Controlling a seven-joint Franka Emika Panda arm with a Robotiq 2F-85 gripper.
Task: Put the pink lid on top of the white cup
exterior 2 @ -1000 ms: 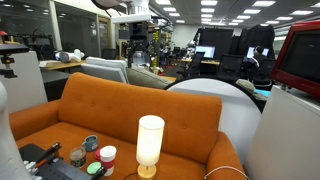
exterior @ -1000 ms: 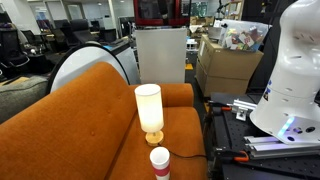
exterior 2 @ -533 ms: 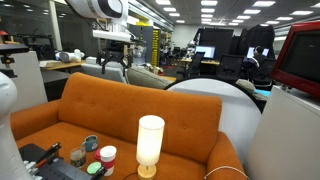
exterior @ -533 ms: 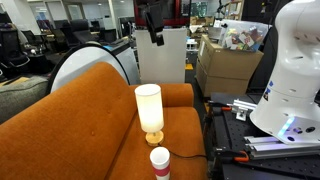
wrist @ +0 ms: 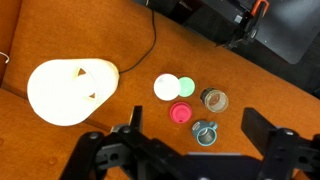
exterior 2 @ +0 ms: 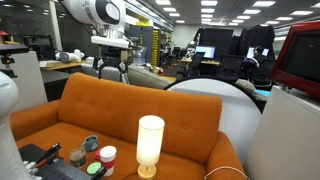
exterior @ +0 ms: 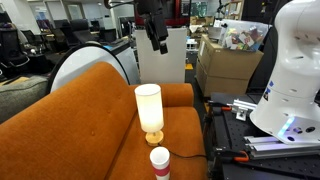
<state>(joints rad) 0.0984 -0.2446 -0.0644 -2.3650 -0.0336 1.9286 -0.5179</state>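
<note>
The pink lid (wrist: 181, 112) looks like a small, thin plastic cap. I judge it light and stiff, smooth enough to slip, and not fragile. It lies flat, so the best hold is probably across its rim, one finger on each side. The grip should be gentle, since a hard squeeze could make so light a piece skid or pop out.

It lies on the orange sofa seat (wrist: 60, 40), in a small cluster near the edge that borders the black gear. The white cup (wrist: 165, 87) is just beside it, though I cannot tell whether the two touch. A green disc (wrist: 186, 86) sits next to the cup. A small jar (wrist: 213, 100) and a blue mug (wrist: 205, 131) crowd the lid's other side. The glowing lamp (wrist: 72, 92) stands apart, further along the sofa seat.

The pincer (wrist: 190, 128) is spread wide and holds nothing. In both exterior views it hangs high above the sofa (exterior: 157, 35) (exterior 2: 110, 68), well clear of everything. From the wrist view the lid falls roughly between the two fingers, so what remains is mostly a drop down. The blue mug is close enough that a finger could catch it.
</note>
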